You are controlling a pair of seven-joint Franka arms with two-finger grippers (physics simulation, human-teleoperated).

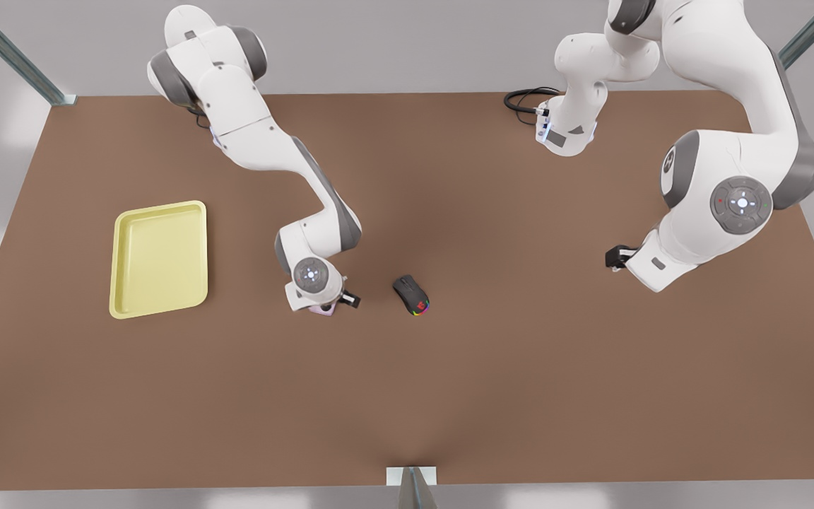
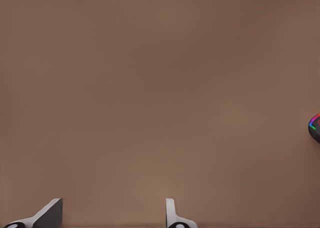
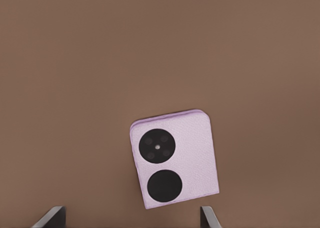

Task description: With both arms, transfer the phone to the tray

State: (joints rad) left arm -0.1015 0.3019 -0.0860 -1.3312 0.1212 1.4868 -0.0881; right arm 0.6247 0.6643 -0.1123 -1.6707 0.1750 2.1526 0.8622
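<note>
The right pincer [image 3: 131, 219] hangs straight over the phone [image 3: 175, 159], and the right wrist view has the clearest look at it: pale pink, lying flat on the brown worktop [image 3: 150, 48], 2 black round lenses facing up. The fingertips [image 3: 50, 217] stand wide apart, 1 off each side of the phone, not touching it. In the front view that arm's wrist covers nearly all of the phone [image 1: 322, 309]; just a pink sliver peeks out underneath, well apart from the yellow tray [image 1: 159, 259] toward the front view's left.

The left pincer [image 2: 112, 215] is spread wide too, with bare worktop under it. Its wrist view catches the rainbow-lit edge of the mouse [image 2: 315, 128], which the front view shows whole [image 1: 411, 294], just beside the phone on the side away from the tray. That arm [image 1: 718, 212] waits off toward the front view's right.
</note>
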